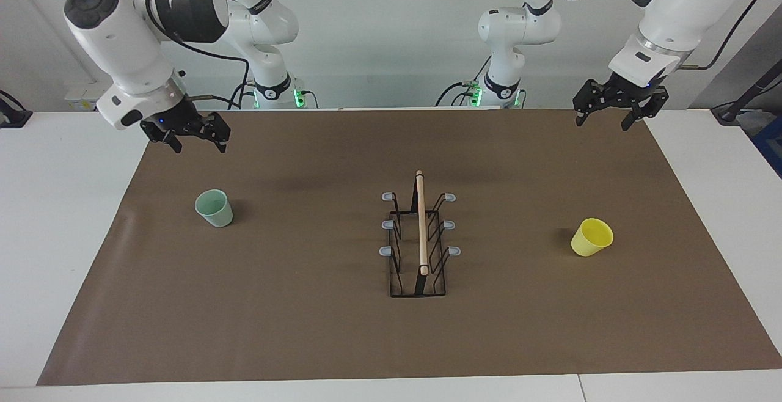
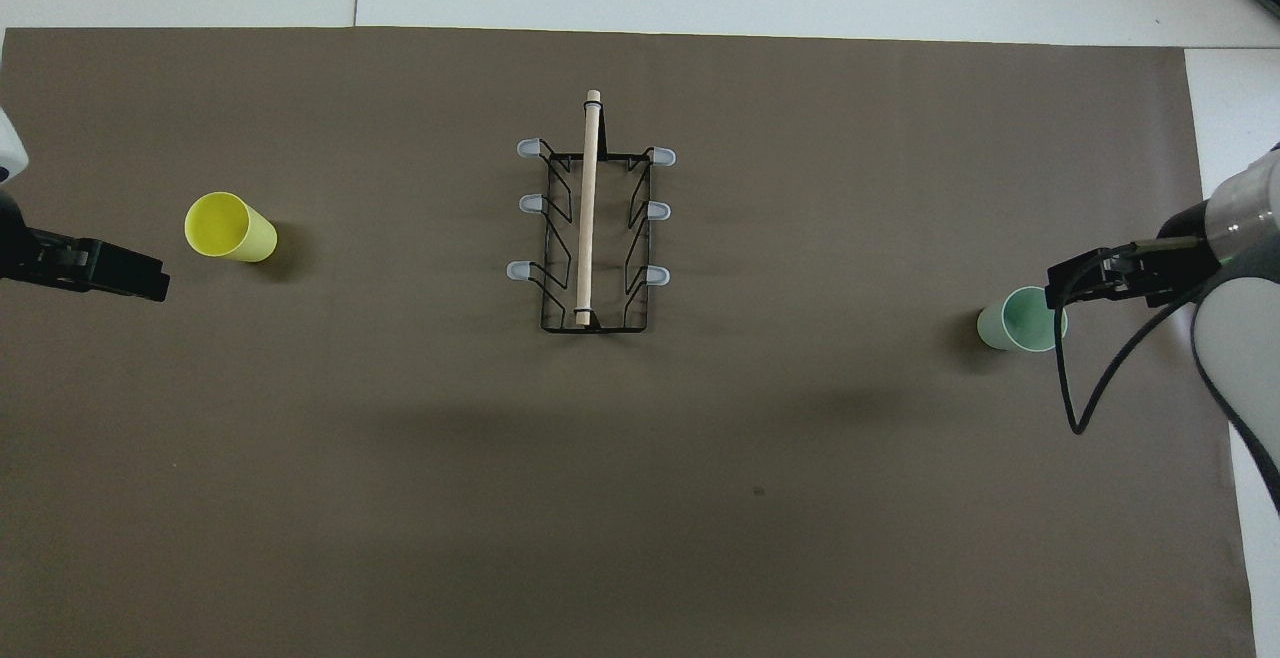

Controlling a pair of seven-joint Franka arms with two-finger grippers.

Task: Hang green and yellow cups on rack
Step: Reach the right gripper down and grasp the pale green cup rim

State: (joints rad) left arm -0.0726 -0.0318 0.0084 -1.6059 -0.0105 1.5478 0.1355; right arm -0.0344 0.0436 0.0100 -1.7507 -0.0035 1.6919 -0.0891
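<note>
At the upper left of the facing view, the right gripper (image 1: 199, 143) hangs in the air over the brown mat (image 1: 305, 328), close to the mat's edge at the right arm's end. Its two fingers stand apart and hold nothing. It points down, and its arm comes in from the top left of the frame.

Below it, at the middle left of the frame, the green cup (image 1: 214, 208) stands on the mat with its mouth up. The claw is above the cup and does not touch it. In the overhead view the claw's tip covers a part of the cup's rim, at the middle right of that frame.

At the centre of the facing view stands the rack (image 1: 421, 225). Its wooden rod runs up and down in the frame, and three grey-tipped prongs stick out on each side. No cup hangs on any prong.

At the middle right of the frame, the yellow cup (image 1: 591, 237) stands on the mat, upright, with its mouth up. It is well apart from the rack.

At the upper right of the frame, the left gripper (image 1: 602, 123) waits over the corner of the mat. Its fingers are also spread, with nothing between them. It is well apart from the yellow cup.
</note>
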